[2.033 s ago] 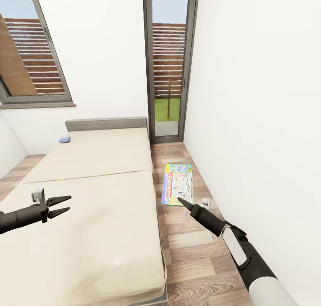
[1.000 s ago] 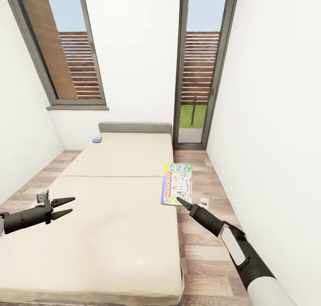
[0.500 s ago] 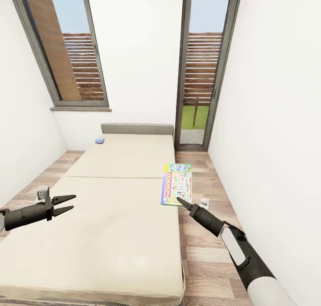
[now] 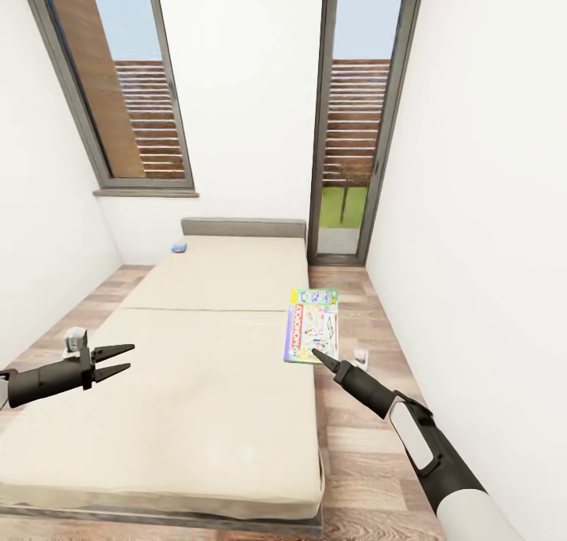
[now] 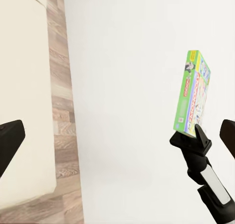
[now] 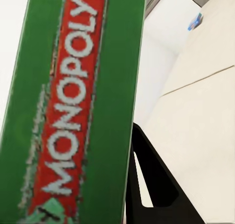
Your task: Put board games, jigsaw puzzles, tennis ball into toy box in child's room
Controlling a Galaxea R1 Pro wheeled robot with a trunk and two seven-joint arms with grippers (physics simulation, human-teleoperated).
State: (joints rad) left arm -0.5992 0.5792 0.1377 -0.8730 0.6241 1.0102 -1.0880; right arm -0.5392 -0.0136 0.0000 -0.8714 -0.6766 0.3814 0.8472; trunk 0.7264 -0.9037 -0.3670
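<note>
Since the earlier frames the whole head view has swung, so the bed (image 4: 197, 352) now sits more squarely in the middle and the left window shows in full; the arms and the green game box keep the same places relative to each other, so that is the camera turning, not the things moving.

Nearest, at the left edge, the left claw (image 4: 116, 361) hovers above the near left part of the mattress, its two dark fingers spread apart with nothing between them. In the left wrist view its fingertips (image 5: 10, 143) frame the sides of the picture with open space between.

At the right, the right arm reaches forward and to the left, and the right claw (image 4: 317, 355) is clamped on the near edge of the green board game (image 4: 313, 326), a flat box reading MONOPOLY. The box is held up in the air above the right edge of the mattress and the strip of wooden floor (image 4: 370, 446) beside it. The left wrist view shows the box (image 5: 193, 94) standing on edge above the claw (image 5: 198, 133), and the right wrist view shows its red lettered band (image 6: 73, 101) very close, with one dark finger (image 6: 156, 185) against it.

Farther off, a small blue board game (image 4: 179, 248) lies on the far left corner of the mattress, just in front of the grey headboard (image 4: 244, 227). Beyond are a window (image 4: 118, 92) on the left and a tall glass door (image 4: 354, 131) on the right.
</note>
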